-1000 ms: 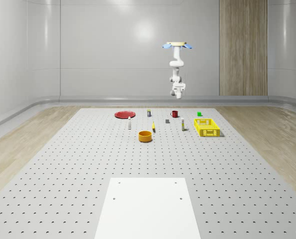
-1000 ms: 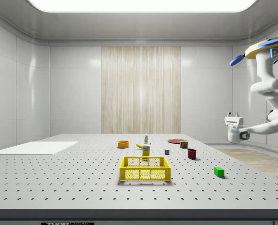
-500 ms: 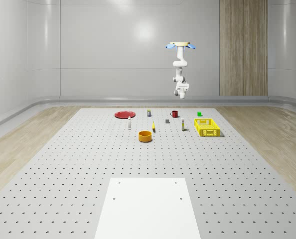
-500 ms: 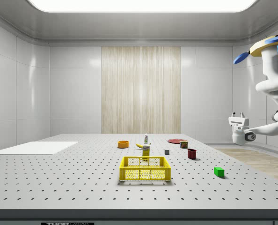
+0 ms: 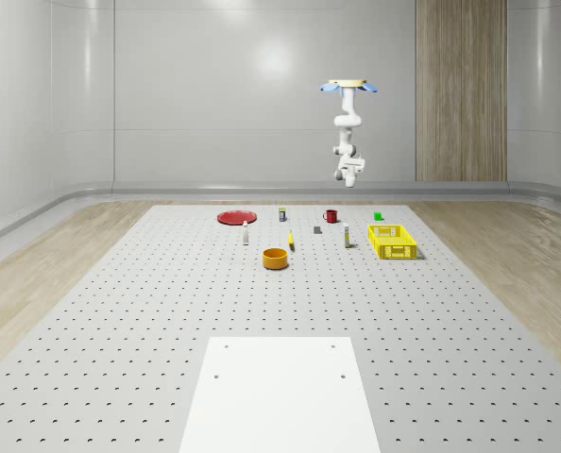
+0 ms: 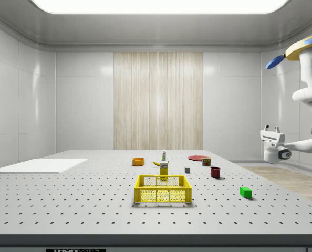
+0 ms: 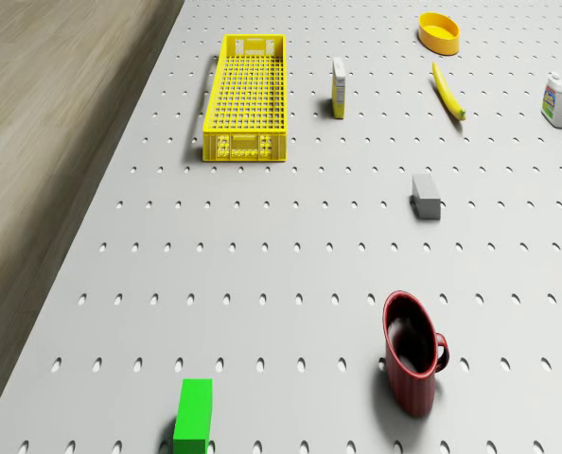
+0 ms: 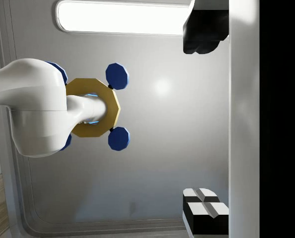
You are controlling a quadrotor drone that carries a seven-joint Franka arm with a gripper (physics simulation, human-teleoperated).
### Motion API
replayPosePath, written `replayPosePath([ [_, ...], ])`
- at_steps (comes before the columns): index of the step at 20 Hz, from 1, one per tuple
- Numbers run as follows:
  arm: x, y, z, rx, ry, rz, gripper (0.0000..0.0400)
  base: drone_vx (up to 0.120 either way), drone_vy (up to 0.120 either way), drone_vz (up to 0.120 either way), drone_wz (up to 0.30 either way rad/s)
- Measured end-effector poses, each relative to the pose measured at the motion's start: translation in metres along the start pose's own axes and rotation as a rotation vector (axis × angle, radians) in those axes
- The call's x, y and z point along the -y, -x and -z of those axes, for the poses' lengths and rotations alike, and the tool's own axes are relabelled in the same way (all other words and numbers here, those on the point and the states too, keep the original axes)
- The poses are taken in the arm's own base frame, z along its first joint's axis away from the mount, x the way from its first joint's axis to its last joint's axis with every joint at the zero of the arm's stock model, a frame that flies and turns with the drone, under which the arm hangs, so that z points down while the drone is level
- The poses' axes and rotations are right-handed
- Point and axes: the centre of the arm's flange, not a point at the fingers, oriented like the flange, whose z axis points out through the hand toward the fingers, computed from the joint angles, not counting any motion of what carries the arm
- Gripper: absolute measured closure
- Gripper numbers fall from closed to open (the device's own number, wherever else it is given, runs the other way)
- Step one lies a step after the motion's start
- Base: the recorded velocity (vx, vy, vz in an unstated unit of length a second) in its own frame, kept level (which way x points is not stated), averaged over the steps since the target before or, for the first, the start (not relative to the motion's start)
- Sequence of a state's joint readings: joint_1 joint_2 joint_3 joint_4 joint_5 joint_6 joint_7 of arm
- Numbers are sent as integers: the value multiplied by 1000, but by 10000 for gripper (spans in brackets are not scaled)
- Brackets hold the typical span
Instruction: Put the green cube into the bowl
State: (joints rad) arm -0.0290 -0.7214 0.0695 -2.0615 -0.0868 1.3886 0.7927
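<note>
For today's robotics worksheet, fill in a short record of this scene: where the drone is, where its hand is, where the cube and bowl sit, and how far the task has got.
drone: hovering high beyond the table's far edge
hand: fingers pointing up, open, holding nothing
green cube: on the table, near the red mug
bowl: orange, empty, nearer the table's middle, far from the cube
other: yellow crate
progress: cube not yet picked up

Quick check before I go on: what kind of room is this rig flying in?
Looks like a simulated indoor test lab. A large perforated table like an optical breadboard holds small props such as the green cube and bowl, inside plain panelled walls. The drone hovers high beyond the table's far edge.
</note>
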Motion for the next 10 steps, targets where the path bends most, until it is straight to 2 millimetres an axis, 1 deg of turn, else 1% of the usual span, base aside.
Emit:
replayPosePath([
  [3,6,6,0,-62,59,2,0,120,120,0,0],
  [6,15,16,-3,-163,157,4,0,120,120,0,0],
  [8,25,26,-7,-262,254,7,0,120,120,0,0],
  [10,36,37,-15,-394,386,10,0,120,120,0,0],
])
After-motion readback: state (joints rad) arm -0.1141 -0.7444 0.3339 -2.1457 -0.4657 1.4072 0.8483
